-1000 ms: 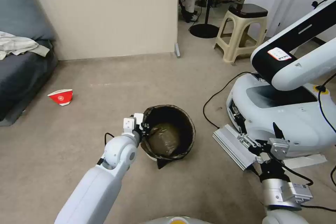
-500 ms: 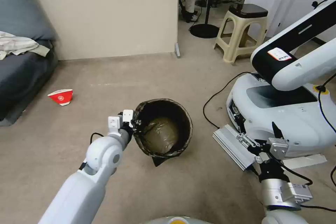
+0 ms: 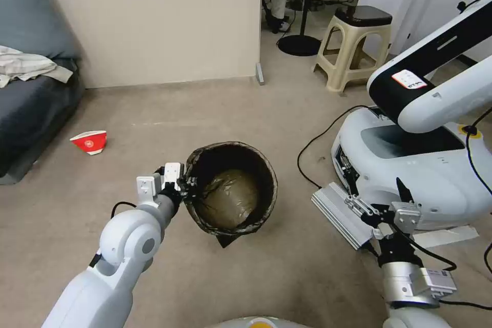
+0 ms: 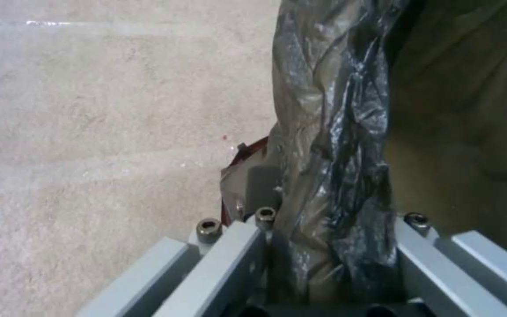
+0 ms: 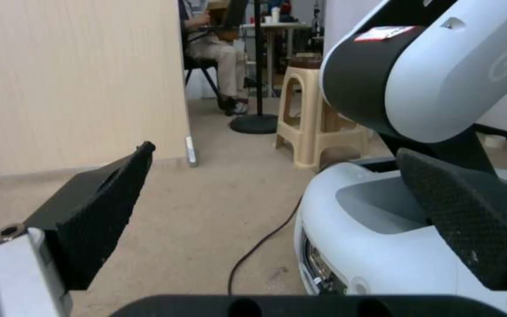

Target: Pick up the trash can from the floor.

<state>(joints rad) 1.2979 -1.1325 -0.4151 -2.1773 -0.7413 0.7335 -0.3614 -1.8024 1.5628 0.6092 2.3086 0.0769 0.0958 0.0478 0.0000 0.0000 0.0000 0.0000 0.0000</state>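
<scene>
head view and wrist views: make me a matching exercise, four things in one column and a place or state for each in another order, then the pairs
Things
1. trash can
2. left gripper
3. right gripper
4. red paper bowl

States
A. open, holding nothing, beside the other robot's white base
B. lying on its side on the floor near the grey sofa
C. tilted, its bag-covered rim pinched on one side
D. shut on a bag-lined rim

Pairs: 1-C, 2-D, 3-A, 4-B

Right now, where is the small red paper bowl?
In the head view the red paper bowl lies on the floor, far left, near the dark sofa.
</scene>
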